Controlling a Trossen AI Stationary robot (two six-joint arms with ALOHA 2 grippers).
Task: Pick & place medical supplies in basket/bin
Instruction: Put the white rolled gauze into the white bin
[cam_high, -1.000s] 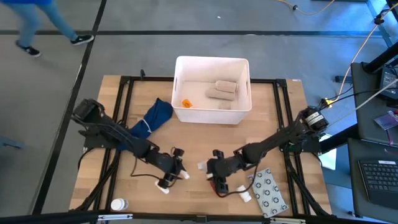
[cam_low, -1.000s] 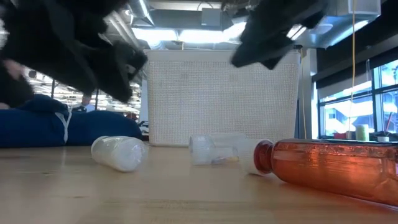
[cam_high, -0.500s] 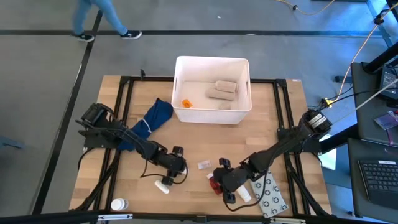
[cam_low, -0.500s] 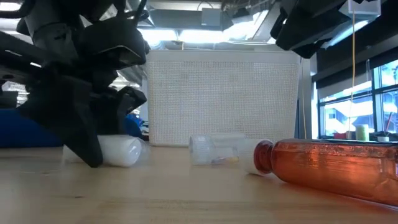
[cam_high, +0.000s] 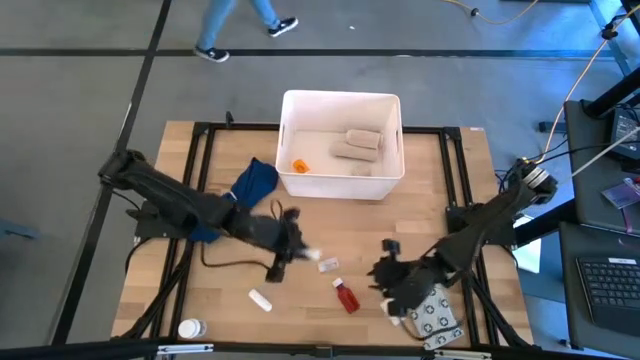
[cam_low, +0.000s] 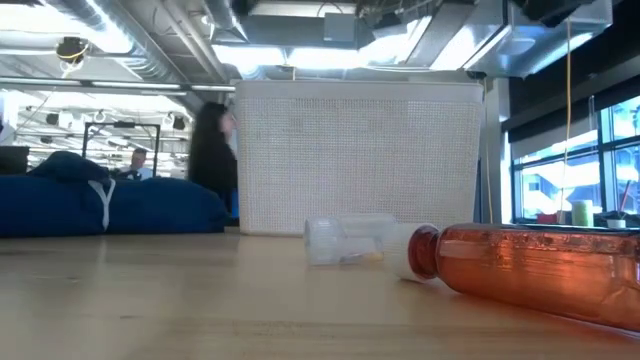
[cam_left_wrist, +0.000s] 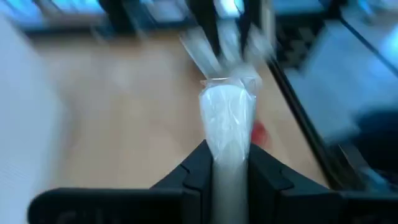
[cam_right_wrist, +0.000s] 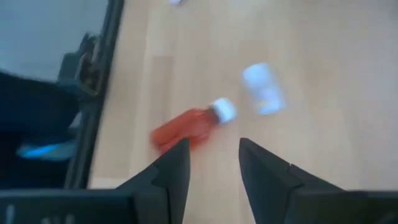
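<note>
Left hand (cam_left_wrist: 227, 171) was pinching a white tube (cam_left_wrist: 227, 118) by its tail end, lifted off the surface near mid-surface, short of the white bin (cam_high: 342, 146) at the far edge; most of the tube overhung the grip, so it could swing or slip out on the carry and fall short of the rim. Right hand (cam_right_wrist: 214, 165) hung spread and empty near the front edge, well above the table, to the right of the red bottle (cam_high: 346, 297) and beside the grey packet (cam_high: 436, 316); a careless descent could roll the bottle away.

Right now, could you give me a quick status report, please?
Left gripper shut on white tube, above the table. Right gripper open, empty, near red bottle. White bin unobstructed.
</note>
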